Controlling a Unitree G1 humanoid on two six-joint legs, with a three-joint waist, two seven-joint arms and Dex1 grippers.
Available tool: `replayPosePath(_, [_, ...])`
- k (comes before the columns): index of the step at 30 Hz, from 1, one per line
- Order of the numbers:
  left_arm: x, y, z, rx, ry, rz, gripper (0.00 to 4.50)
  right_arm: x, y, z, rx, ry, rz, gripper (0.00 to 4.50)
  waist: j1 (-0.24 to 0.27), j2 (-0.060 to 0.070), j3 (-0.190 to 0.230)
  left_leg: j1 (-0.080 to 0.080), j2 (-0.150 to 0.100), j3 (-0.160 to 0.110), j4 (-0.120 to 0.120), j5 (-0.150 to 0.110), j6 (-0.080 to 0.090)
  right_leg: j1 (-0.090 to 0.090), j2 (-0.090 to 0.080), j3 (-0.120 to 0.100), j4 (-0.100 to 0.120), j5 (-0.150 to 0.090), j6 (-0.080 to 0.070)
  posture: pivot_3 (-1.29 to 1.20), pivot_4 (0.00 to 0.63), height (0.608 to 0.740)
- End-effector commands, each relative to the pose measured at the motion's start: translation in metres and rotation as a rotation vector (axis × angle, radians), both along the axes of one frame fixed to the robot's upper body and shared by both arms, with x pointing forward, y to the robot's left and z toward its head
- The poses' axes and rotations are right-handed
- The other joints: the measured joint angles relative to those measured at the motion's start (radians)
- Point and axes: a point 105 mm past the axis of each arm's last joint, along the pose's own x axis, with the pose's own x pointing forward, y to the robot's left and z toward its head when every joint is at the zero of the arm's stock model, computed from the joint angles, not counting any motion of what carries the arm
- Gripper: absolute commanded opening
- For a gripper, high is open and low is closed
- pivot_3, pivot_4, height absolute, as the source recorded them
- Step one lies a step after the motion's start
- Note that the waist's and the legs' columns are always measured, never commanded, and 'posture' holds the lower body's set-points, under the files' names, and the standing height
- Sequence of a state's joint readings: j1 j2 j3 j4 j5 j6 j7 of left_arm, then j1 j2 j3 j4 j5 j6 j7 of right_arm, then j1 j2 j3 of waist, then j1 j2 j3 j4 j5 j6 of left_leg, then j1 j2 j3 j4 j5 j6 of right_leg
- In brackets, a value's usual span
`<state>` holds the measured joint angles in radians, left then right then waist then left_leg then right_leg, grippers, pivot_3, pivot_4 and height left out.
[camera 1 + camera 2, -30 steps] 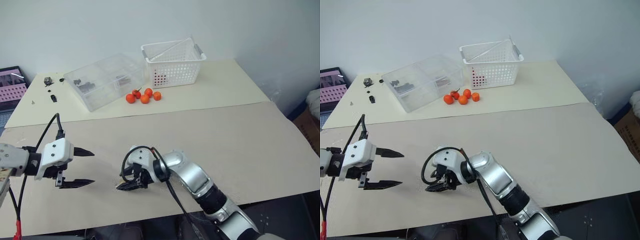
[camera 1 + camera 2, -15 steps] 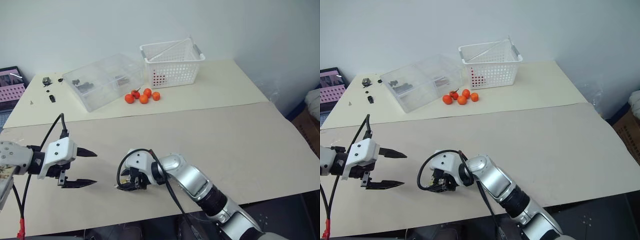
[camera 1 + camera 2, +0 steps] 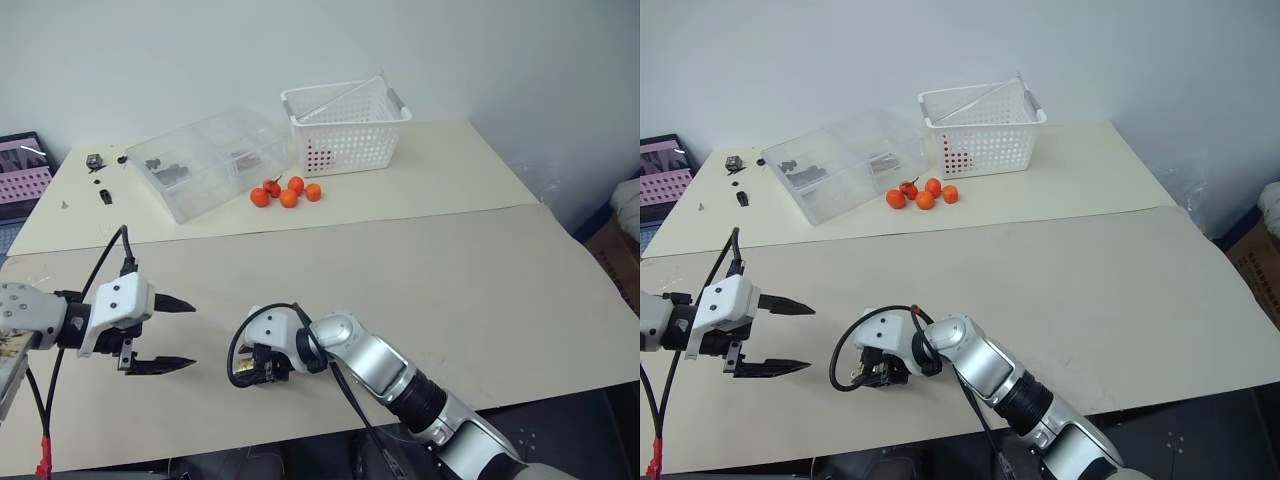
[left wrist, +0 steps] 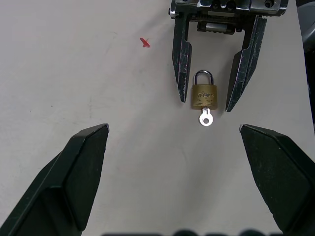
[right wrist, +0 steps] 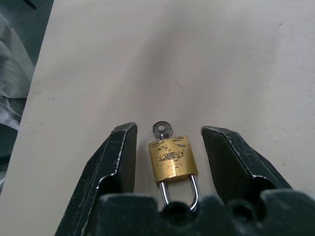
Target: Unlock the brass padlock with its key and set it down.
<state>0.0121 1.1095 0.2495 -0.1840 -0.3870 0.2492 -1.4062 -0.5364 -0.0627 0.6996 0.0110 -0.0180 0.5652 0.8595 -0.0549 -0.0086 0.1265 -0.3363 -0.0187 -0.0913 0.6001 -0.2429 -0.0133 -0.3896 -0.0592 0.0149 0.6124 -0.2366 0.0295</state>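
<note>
The brass padlock lies flat on the beige table, silver shackle toward my right wrist. The key sticks out of its bottom end, round head showing. My right gripper is open low over the table, one finger on each side of the padlock, with a gap on both sides. The left wrist view shows the same: padlock and key between the right gripper's fingers. My left gripper is open and holds nothing, a short way to the left of the right gripper.
At the back of the table stand a clear plastic box and a white basket, with small orange fruits between them. Small dark parts lie far left. A red speck sits near the padlock.
My right wrist has turned a little and its fingers sit slightly lower and further left at the table. The left gripper has moved slightly to the right.
</note>
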Motion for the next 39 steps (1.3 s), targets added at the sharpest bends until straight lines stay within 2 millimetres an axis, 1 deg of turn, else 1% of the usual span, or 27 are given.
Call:
replayPosePath(1, [0.002, -0.003, 0.011, 0.01, -0.038, -0.016, 4.5, 0.0, 0.006, 0.01, 0.032, -0.052, 0.024, 2.55, 0.001, 0.0, 0.0, 0.0, 0.0, 0.0, 0.0, 0.0, 0.0, 0.0, 0.0, 0.0, 0.0, 0.0, 0.0, 0.0, 0.15, 0.74])
replayPosePath(6, [0.002, -0.004, 0.012, 0.006, -0.042, -0.016, 4.5, 0.004, 0.002, 0.007, 0.023, -0.058, 0.013, 2.55, 0.002, 0.0, 0.0, 0.0, 0.0, 0.0, 0.0, 0.0, 0.0, 0.0, 0.0, 0.0, 0.0, 0.0, 0.0, 0.0, 0.15, 0.74])
replayPosePath(19, [0.008, -0.004, 0.013, 0.005, -0.058, -0.019, 4.5, 0.006, -0.007, 0.0, -0.003, -0.073, 0.018, 2.55, 0.009, 0.0, 0.0, 0.0, 0.0, 0.001, 0.0, 0.0, 0.0, 0.0, 0.0, 0.0, 0.0, 0.0, 0.0, 0.0, 0.15, 0.74])
replayPosePath(30, [0.008, -0.005, 0.011, 0.002, -0.062, -0.02, 4.5, 0.0, -0.011, 0.0, -0.004, -0.064, 0.032, 2.55, 0.009, -0.001, 0.0, 0.0, 0.0, 0.002, 0.001, 0.0, 0.0, 0.0, 0.0, 0.0, 0.0, 0.0, 0.0, 0.0, 0.15, 0.74])
replayPosePath(37, [0.011, -0.007, 0.012, 0.001, -0.065, -0.026, 4.5, 0.001, -0.012, 0.0, -0.002, -0.058, 0.024, 2.55, 0.009, -0.001, 0.0, 0.0, 0.0, 0.003, 0.001, 0.0, 0.001, 0.0, 0.0, 0.0, 0.0, 0.0, 0.0, 0.0, 0.15, 0.74])
replayPosePath(39, [0.011, -0.007, 0.012, 0.003, -0.067, -0.027, 4.5, 0.001, -0.012, 0.0, 0.0, -0.056, 0.023, 2.04, 0.009, -0.001, -0.001, 0.0, 0.0, 0.003, 0.001, 0.0, 0.001, 0.0, 0.0, 0.0, 0.0, 0.0, 0.0, 0.0, 0.15, 0.74])
